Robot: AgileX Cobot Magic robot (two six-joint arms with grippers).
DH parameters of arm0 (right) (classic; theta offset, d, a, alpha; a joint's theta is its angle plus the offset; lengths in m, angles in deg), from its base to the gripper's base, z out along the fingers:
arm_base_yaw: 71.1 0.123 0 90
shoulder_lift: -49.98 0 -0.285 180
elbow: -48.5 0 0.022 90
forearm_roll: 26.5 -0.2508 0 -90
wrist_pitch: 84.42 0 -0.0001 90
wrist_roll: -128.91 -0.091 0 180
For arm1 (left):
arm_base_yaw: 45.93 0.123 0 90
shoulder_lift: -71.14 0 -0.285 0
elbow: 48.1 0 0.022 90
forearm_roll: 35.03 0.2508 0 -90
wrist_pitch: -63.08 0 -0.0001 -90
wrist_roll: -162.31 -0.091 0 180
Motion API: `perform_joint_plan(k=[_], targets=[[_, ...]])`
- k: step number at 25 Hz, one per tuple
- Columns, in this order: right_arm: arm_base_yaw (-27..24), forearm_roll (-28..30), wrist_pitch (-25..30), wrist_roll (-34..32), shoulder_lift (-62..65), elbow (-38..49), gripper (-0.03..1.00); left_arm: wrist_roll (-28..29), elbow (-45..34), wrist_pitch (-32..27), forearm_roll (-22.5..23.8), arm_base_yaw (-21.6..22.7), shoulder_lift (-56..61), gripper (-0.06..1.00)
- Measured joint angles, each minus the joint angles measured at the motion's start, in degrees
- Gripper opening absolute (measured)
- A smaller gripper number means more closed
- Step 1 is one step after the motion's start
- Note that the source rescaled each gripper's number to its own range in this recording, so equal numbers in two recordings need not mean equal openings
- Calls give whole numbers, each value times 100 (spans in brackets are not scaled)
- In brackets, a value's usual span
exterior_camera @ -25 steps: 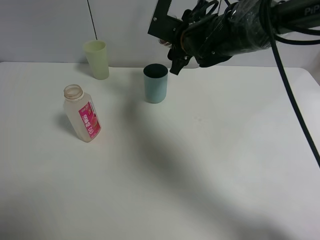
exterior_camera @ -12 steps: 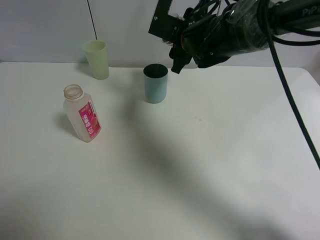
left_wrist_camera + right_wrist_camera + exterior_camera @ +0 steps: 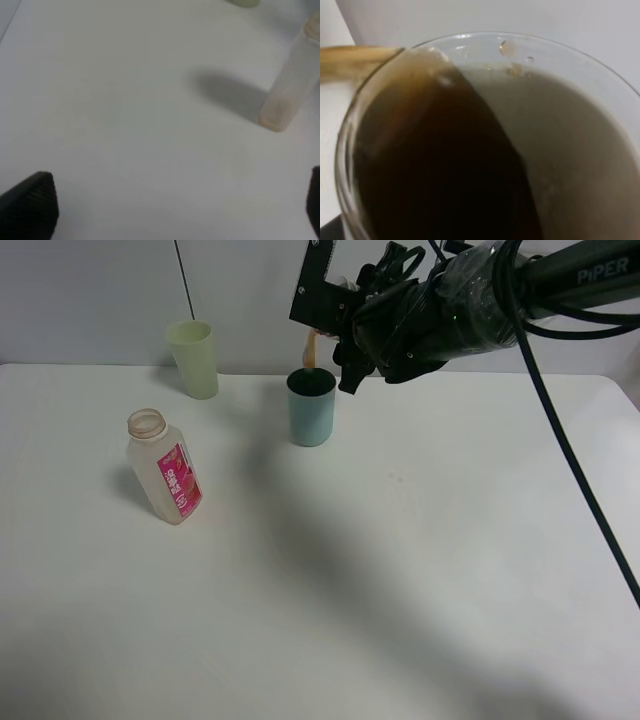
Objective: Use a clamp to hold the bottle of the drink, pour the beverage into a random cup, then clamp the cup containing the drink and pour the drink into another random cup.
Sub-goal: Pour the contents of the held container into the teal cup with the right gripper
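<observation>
Overhead view of a white table (image 3: 420,570). Your R gripper (image 3: 338,335) hangs just above & behind the teal cup (image 3: 311,408). It is clenched on a clear cup (image 3: 580,140) that is tipped toward the teal cup. A thin brown stream (image 3: 311,348) falls from the clear cup's lip into the teal cup's mouth. The R wrist view looks into the clear cup. Dark beverage (image 3: 445,165) pools against its low side w/ a good share left, and the opposite wall is wet but bare.

The bottle (image 3: 165,468), pink label, no cap, stands upright well apart from the teal cup, on the L-arm side & forward of it. In the L wrist view it looks empty bar a faint tint at the base, so step 1 (bottle into cup) reads as done. A pale yellow-green cup (image 3: 193,358) stands on the same side of the teal cup, slightly further back. Nothing touches it.

Your L gripper (image 3: 172,207) isn't in the overhead view. The L wrist view shows its jaws spread wide, holding nothing, over bare table on the L-arm side of the teal cup.

Progress, as a judgement: you're in the last step, 2nd pour under way. Left to do: drain the rest into the teal cup w/o missing the rim, then prob. right the clear cup & set it down.
</observation>
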Motion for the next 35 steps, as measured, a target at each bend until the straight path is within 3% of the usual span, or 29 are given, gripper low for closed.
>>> perform_joint_plan(k=[20, 35], targets=[[0, 0, 24, 734, 0, 0, 0, 0, 0, 0, 0, 0, 0, 100], [0, 0, 37, 868, 0, 0, 0, 0, 0, 0, 0, 0, 0, 100]])
